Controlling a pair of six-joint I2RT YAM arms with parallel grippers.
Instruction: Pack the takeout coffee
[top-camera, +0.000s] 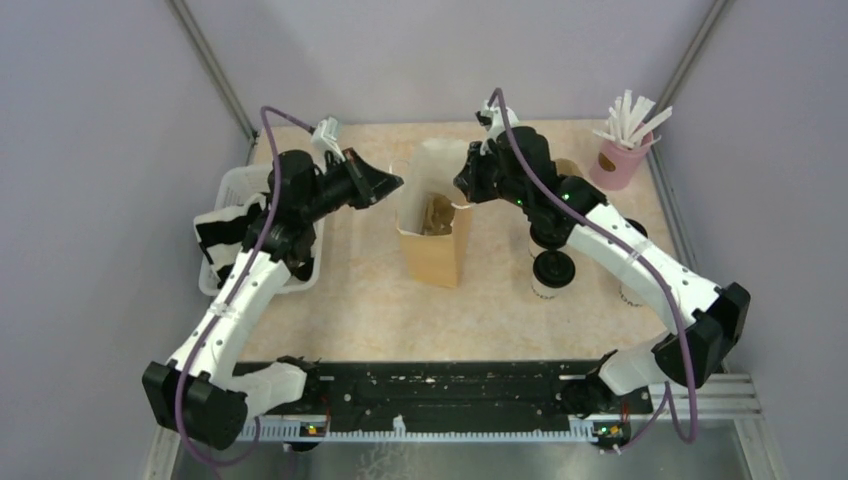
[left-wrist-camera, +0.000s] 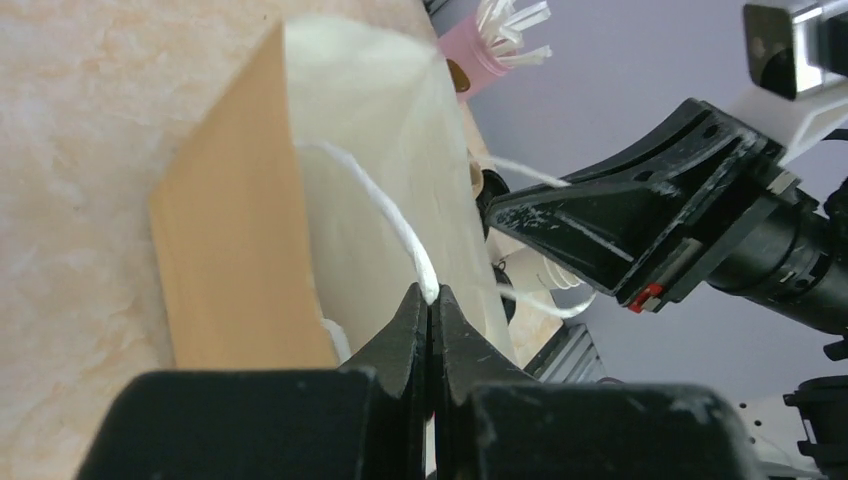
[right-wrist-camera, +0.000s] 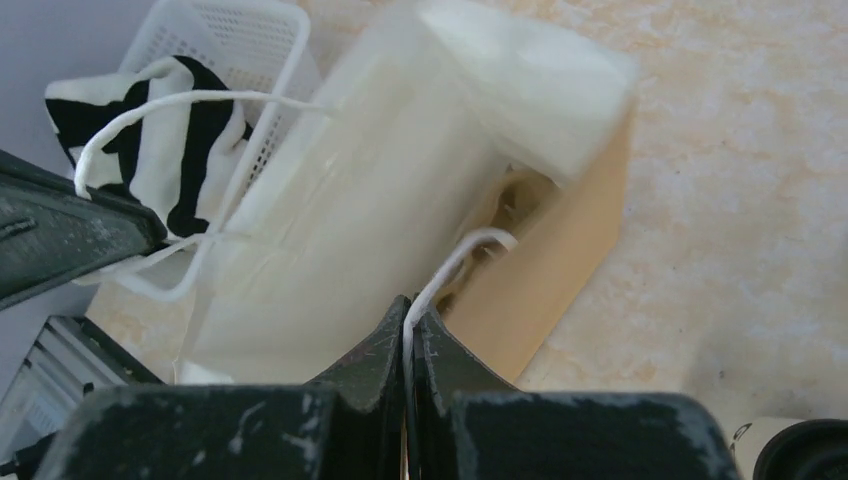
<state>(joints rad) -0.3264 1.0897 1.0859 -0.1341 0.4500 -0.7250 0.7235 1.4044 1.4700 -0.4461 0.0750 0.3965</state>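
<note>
Flanking bag (top-camera: 433, 250): basket (top-camera: 232, 185), lidded cup (top-camera: 553, 270).

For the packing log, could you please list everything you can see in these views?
Bag: one, brown, table centre, upright, open.
Handles: two, white string, on bag's top.
Cups: one clear, maybe more under right arm; white, black lids; right of bag.
Pink cup: one, far right corner, holding white straws.
Basket: one, white, left edge.
Cloth: one, black-and-white, in basket.
Left arm: one, white and black, jaws shut on a handle.
Right arm: one, white and black, jaws shut on the other handle.
</note>
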